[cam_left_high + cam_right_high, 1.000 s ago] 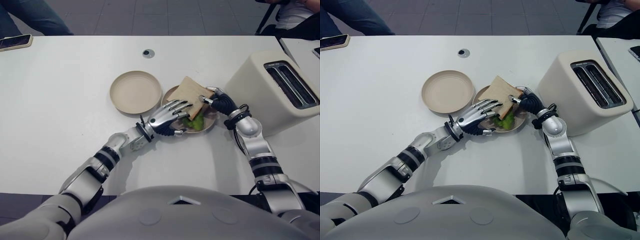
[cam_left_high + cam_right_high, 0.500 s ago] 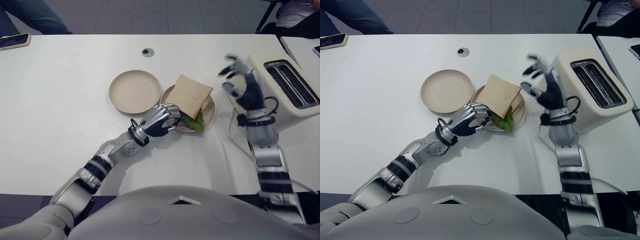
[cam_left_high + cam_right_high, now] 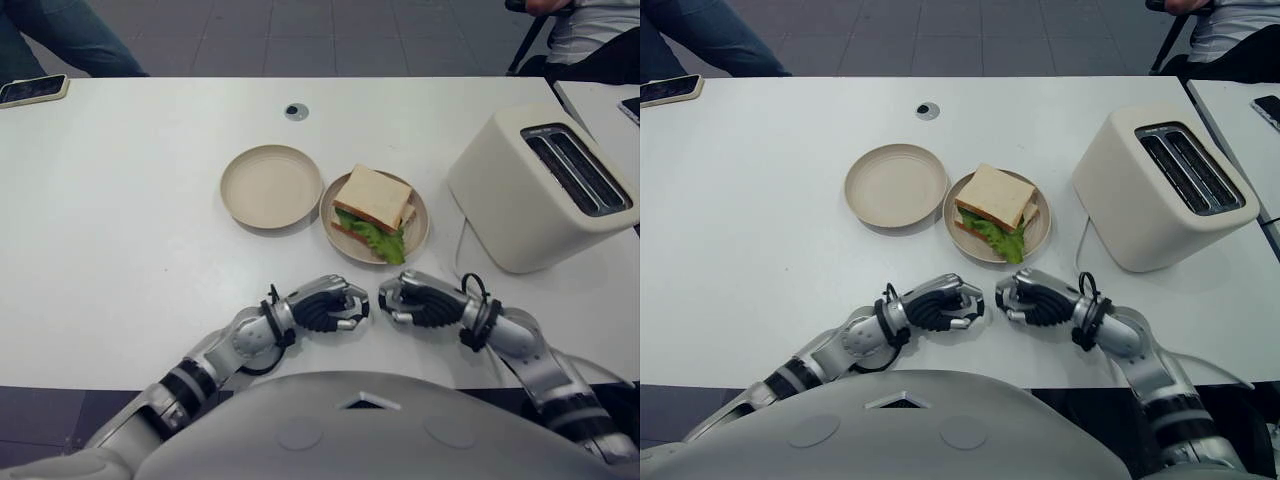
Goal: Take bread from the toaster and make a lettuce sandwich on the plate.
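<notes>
A sandwich [image 3: 373, 204] of two bread slices with green lettuce [image 3: 377, 236] sticking out at the front lies on a tan plate [image 3: 419, 224] in the middle of the table. The cream toaster [image 3: 540, 183] stands to its right, both slots showing dark. My left hand [image 3: 326, 305] and right hand [image 3: 418, 300] are side by side near the table's front edge, below the plate, fingers curled into fists and holding nothing. Both hands are close in front of the sandwich.
A second tan plate [image 3: 270, 186] with nothing on it sits just left of the sandwich plate. A phone [image 3: 32, 90] lies at the far left back corner. A small round dark fitting [image 3: 296, 111] is set in the table behind the plates.
The top bread slice has settled flat on the lettuce. Both hands have pulled back from the plate to the table's front edge and curled shut; the right hand came down from beside the toaster.
</notes>
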You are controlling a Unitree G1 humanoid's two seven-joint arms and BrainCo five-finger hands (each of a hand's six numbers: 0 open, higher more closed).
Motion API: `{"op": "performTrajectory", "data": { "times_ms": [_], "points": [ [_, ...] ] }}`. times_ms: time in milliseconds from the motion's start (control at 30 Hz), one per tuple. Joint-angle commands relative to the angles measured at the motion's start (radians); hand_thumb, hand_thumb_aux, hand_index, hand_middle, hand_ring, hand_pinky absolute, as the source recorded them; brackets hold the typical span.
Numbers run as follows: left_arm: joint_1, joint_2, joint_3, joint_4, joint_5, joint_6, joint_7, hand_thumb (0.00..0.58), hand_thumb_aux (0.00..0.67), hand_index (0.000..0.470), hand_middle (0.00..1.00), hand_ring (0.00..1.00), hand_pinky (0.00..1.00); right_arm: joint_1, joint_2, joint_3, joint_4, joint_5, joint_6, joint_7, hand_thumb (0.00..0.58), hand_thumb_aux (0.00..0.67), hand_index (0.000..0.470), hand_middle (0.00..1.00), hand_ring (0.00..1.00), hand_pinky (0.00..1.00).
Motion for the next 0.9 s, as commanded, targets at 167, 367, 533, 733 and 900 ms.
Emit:
{"op": "performTrajectory", "data": {
  "times_ms": [167, 367, 533, 733, 900],
  "points": [
    [-0.337, -0.158, 0.116, 0.500, 0.184, 0.262, 0.385, 0.580, 0.670, 0.470, 1.00, 1.00, 1.00, -0.272, 0.175, 0.035, 0.299, -0.263, 0.225, -0.434, 0.580, 0.670, 0.470, 1.00, 1.00, 1.00],
    [-0.292, -0.203, 0.263, 0.499, 0.002, -0.047, 0.451, 0.580, 0.670, 0.470, 1.00, 1.00, 1.00, -0.215, 0.258, -0.026, 0.171, -0.079, 0.088, -0.550, 0.377, 0.273, 0.192, 0.50, 0.50, 0.50],
    [0.000, -0.237, 0.229, 0.099, -0.266, -0.242, 0.261, 0.000, 0.000, 0.000, 0.00, 0.00, 0.00, -0.093, 0.330, -0.162, -0.144, 0.122, 0.117, -0.588, 0.000, 0.000, 0.000, 0.00, 0.00, 0.00],
    [0.146, -0.351, 0.303, -0.125, -0.284, -0.067, 0.303, 0.000, 0.000, 0.000, 0.00, 0.00, 0.00, -0.012, 0.450, -0.056, -0.196, 0.259, 0.253, -0.483, 0.000, 0.000, 0.000, 0.00, 0.00, 0.00],
    [0.168, -0.402, 0.438, -0.148, -0.230, 0.103, 0.416, 0.000, 0.000, 0.000, 0.00, 0.00, 0.00, -0.024, 0.482, -0.053, -0.182, 0.232, 0.244, -0.485, 0.000, 0.000, 0.000, 0.00, 0.00, 0.00]
  ]
}}
